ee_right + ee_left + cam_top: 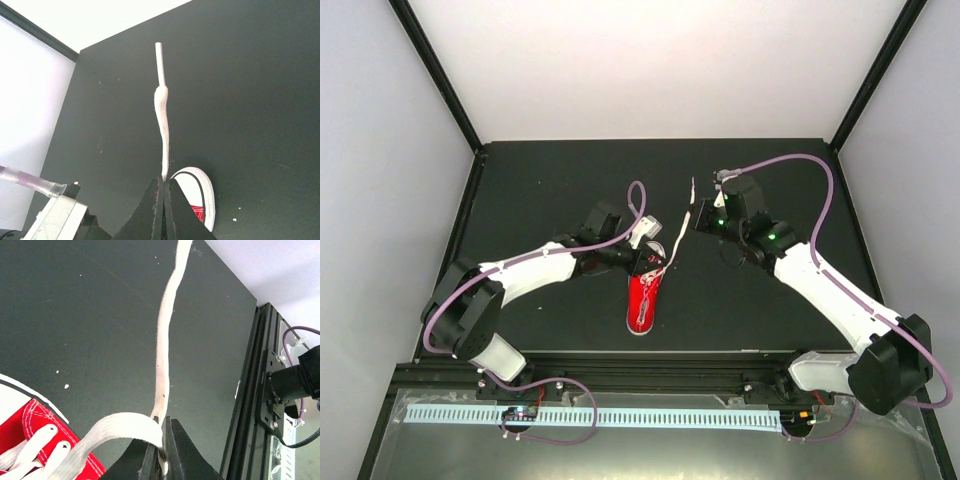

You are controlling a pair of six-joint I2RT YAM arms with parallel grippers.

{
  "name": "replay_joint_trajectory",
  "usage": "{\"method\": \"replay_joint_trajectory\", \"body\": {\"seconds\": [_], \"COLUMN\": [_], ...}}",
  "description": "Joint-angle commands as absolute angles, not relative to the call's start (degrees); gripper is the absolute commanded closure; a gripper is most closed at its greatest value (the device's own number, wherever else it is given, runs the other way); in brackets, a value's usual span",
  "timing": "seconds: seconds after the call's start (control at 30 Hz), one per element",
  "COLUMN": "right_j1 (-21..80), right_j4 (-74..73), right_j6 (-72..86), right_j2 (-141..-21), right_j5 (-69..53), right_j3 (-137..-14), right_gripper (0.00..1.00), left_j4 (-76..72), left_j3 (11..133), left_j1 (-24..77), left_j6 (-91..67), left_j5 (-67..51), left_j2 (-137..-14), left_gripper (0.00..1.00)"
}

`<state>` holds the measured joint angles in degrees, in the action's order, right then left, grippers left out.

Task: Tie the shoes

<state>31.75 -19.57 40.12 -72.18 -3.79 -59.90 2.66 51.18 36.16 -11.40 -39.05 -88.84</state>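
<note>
The red sneaker [642, 300] lies mid-table with its white toe toward the far edge. My left gripper [653, 262] is at the shoe's toe end, shut on a white lace [162, 365]. That lace loops from the eyelets into the jaws and runs on past them. The red canvas [35, 427] shows at the lower left of the left wrist view. My right gripper [692, 222] is behind and to the right of the shoe, shut on a lace [162, 115] whose tipped end sticks out beyond the jaws. The white toe cap [196, 190] shows beside my right fingers.
The black mat [550, 190] ends at a metal rail [650, 358] along the near edge, which also shows in the left wrist view [250, 405]. Purple cables [790, 165] arc over both arms. White walls and black frame posts [440, 80] enclose the table.
</note>
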Motion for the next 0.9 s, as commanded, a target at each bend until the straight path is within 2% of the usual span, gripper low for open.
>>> {"method": "replay_joint_trajectory", "body": {"seconds": [0.0,0.53,0.87], "right_j1": [31.6,31.6,31.6], "right_j4": [-19.3,-18.9,-19.1], "right_j6": [38.8,37.6,37.5], "right_j2": [-72.6,-72.1,-71.2], "right_j5": [-3.1,-5.2,-6.3], "right_j3": [-62.3,-62.8,-62.5], "right_gripper": [0.98,0.98,0.98], "left_j4": [2.8,6.0,8.3], "left_j3": [53.0,56.1,58.3], "left_j1": [36.7,37.0,37.1], "left_j6": [-9.9,-8.2,-7.8], "left_j5": [-40.8,-39.2,-34.2], "left_j2": [-89.8,-92.3,-93.9], "left_gripper": [0.92,0.80,0.80]}}
